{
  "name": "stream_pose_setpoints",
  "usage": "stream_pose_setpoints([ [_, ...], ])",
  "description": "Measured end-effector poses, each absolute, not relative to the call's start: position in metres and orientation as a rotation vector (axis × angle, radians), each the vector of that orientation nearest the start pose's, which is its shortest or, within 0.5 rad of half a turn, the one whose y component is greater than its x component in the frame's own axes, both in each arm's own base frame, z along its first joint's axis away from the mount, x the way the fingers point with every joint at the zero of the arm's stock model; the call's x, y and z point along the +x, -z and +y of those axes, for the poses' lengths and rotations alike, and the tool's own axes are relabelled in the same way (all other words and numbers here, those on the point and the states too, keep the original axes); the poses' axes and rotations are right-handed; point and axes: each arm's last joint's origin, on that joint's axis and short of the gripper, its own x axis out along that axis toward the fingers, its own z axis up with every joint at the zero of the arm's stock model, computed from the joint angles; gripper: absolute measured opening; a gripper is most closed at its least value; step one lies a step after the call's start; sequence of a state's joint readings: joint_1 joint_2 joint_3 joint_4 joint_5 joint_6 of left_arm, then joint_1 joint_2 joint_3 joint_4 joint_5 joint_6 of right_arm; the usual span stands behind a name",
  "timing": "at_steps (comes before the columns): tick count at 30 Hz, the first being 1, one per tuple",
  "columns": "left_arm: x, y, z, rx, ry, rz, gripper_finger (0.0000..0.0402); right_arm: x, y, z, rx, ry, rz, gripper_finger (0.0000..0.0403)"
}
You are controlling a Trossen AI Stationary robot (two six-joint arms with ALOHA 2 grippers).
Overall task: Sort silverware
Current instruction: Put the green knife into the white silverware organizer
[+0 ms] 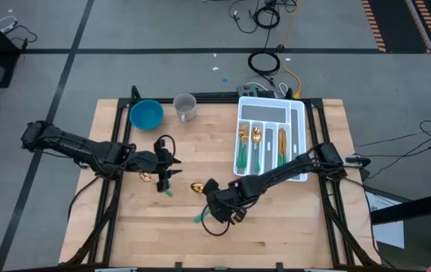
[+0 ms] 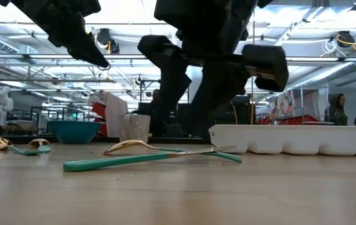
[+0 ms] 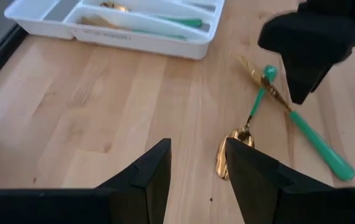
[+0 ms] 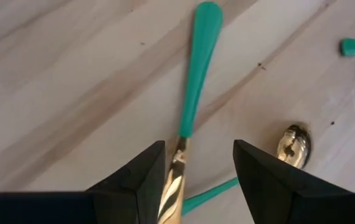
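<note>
Two pieces of silverware lie crossed on the wooden table: a knife (image 4: 196,62) with a gold blade and green handle, lying over a gold-headed spoon (image 4: 293,146) with a green handle. My right gripper (image 4: 199,149) hangs open over them, pointing steeply down. Its fingers stand either side of the knife's gold part (image 4: 174,180) without touching it. In the high view this gripper (image 1: 219,205) is at the table's middle front. My left gripper (image 1: 166,162) hovers open left of centre, above two more green-handled spoons (image 2: 15,145).
A white divided tray (image 1: 300,143) at the back right holds several sorted pieces of silverware. A blue bowl (image 1: 146,113) and a grey cup (image 1: 185,106) stand at the back left. Bare wood lies along the front edge and between tray and cup.
</note>
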State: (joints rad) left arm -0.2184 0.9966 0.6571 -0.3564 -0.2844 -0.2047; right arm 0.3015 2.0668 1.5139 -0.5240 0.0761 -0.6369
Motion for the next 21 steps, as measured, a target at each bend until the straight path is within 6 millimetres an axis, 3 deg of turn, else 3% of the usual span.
stream_pose_setpoints([
  [12, 0.197, -0.235, -0.035, -0.02, -0.132, 0.677, 0.016, 0.419, -0.15, 0.119, -0.768, -0.544, 1.022, 0.018],
  [21, 0.197, -0.235, -0.035, -0.018, -0.132, 0.678, 0.016, 0.416, -0.144, 0.113, -0.695, -0.535, 1.089, 0.0179],
])
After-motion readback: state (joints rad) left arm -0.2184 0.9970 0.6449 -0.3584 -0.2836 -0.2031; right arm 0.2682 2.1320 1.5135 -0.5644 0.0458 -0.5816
